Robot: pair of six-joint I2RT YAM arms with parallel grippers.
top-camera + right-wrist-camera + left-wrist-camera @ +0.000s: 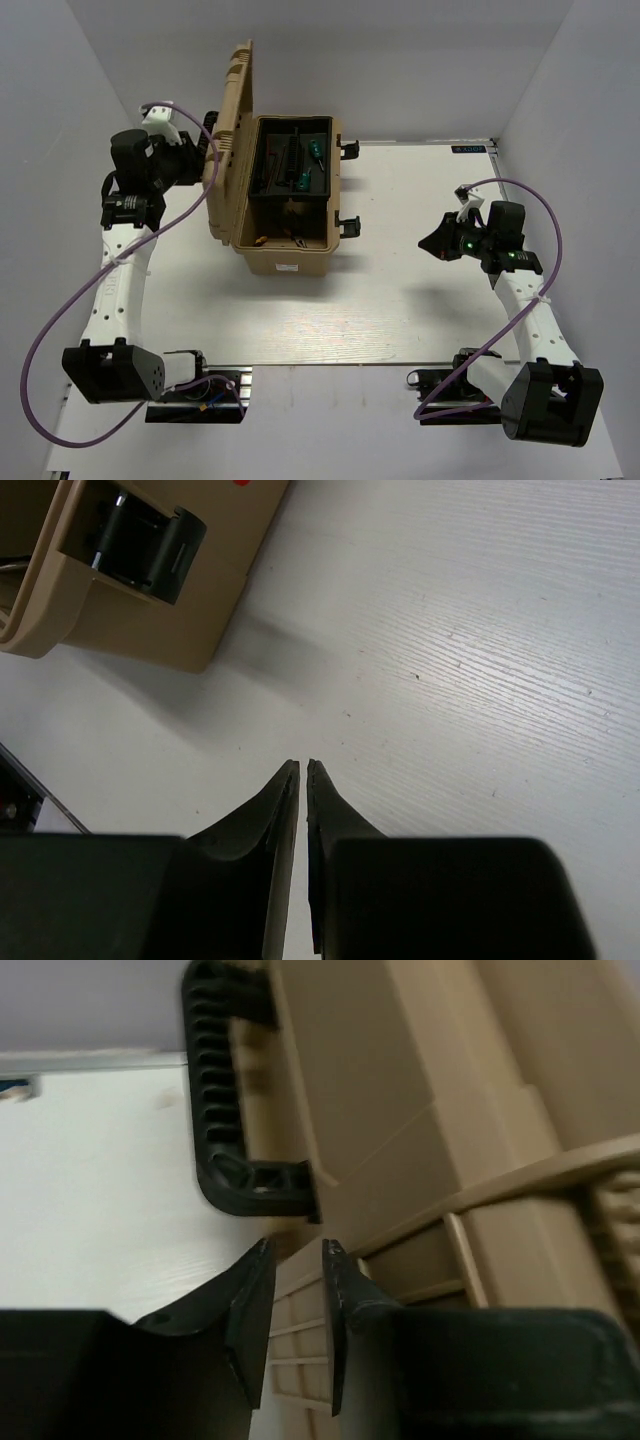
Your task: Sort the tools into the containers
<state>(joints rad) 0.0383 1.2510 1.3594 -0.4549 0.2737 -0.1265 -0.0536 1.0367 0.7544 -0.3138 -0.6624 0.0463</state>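
— Checking the left gripper (298,1245) first: what do you have?

— Its jaws stand a little apart, and I see nothing between them. Just past the tips is the ribbed outer face of the lid (400,1110), with the black handle (215,1110) up and to the left.

— And the other arm?

— My right gripper (303,765) is closed on nothing and hovers over bare tabletop (480,660). A black latch (145,545) of the toolbox (170,630) shows in the corner of that view.

— Where are the tools?

— Only the overhead camera looks inside. The lid stands upright, and two green-handled screwdrivers (315,152) lie in the black tray (258,160). A bit of yellow at the near end I take for pliers (262,241). The hex keys are too dark for me to pick out.

— So which step is this?

— I judge the sorting is about finished and the lid comes next. I'd push high on it from behind and swing it over slowly, so the box doesn't slide. The left wrist shows me that contact spot, which the overhead view hides behind the lid.
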